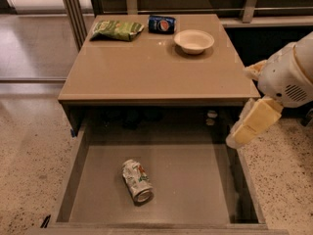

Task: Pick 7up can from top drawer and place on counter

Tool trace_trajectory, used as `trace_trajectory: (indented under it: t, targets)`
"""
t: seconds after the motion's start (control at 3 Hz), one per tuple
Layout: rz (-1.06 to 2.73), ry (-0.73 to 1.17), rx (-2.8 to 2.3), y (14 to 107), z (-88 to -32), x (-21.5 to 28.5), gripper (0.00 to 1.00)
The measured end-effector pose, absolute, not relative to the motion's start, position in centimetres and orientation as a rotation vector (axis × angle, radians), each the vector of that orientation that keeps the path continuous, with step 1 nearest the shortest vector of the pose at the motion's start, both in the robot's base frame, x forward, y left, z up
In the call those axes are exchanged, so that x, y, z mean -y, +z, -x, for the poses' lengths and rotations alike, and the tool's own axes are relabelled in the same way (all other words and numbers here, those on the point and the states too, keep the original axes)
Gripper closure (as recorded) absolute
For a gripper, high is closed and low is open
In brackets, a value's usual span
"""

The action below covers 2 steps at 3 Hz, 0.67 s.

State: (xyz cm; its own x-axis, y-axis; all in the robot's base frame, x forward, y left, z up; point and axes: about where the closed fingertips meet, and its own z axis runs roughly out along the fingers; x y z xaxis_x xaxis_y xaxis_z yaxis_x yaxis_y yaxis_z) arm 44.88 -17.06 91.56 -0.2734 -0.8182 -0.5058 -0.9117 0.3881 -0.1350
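Camera view looks down at the top drawer [195,190], which is pulled out in front of the counter [156,67] and sits lower than it. The drawer is wide and shallow, with a flat grey-brown bottom and low walls. The 7up can [137,180] lies on its side on the drawer bottom, in front of the counter and a bit to the left of its middle. The can is whitish with green and red marks, looks crushed, and its round silver end points toward the camera.

The gripper [239,105] hangs in the air just off the counter's front right corner, over the drawer's right wall. Its round white wrist comes in from the right side. Its two thick cream fingers [254,124] are spread wide apart and nothing is between them.

The counter is a smooth, shiny tan square. Near its far edge sit a round pale bowl [193,40], a dark blue Pepsi can [162,24] lying on its side, and a crinkly green chip bag [117,29]. Speckled floor [29,151] lies on both sides of the counter.
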Motion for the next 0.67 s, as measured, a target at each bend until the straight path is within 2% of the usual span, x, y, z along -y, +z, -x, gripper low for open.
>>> trace_trajectory:
  t: [0.33,0.67]
  targets:
    - [1.256,0.473,-2.138,88.6,-44.5,12.3,0.0]
    - [1.047,0.591,-2.155,86.9,-45.2,7.9,0.0]
